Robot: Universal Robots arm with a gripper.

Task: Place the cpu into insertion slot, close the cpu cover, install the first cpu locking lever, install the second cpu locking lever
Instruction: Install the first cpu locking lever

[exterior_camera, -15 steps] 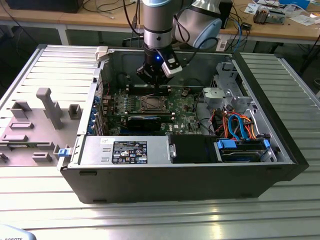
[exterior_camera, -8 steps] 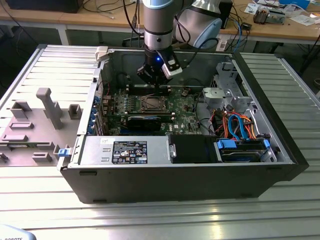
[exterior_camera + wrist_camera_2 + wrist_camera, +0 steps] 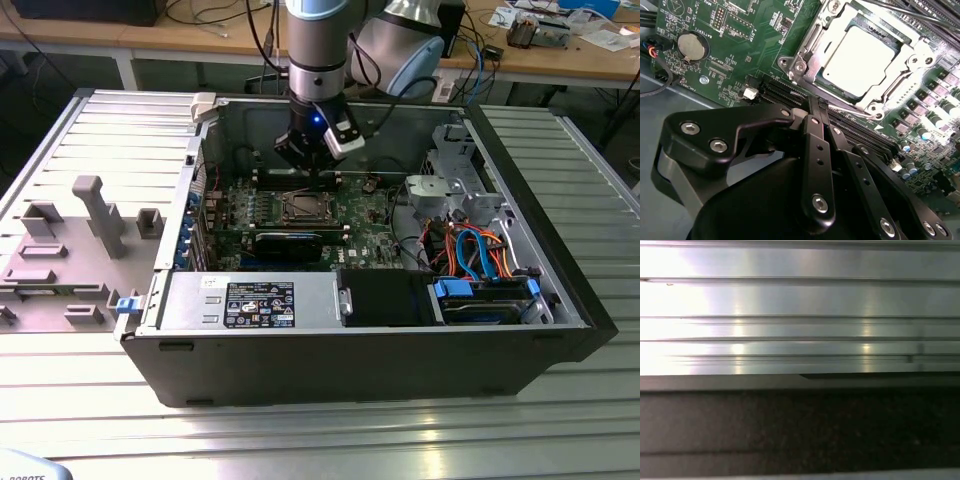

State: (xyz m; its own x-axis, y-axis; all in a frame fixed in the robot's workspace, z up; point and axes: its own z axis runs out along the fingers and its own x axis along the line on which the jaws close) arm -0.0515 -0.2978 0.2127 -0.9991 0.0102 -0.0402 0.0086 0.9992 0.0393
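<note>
The cpu, a flat square with a bright silver top, lies in the insertion slot in the middle of the green board. The cpu cover, a silver frame with a window, lies flat around the chip. A thin metal lever runs along the socket edge nearest my fingers. My gripper is black, with its two fingers pressed together, and its tips sit just beside that socket edge, over the black memory slots. In the exterior view the gripper hangs inside the open case just behind the socket.
A coin battery sits on the board. A long black card lies in front of the socket. A metal drive cage and blue and orange cables fill the case's right. A grey fixture plate lies outside, left.
</note>
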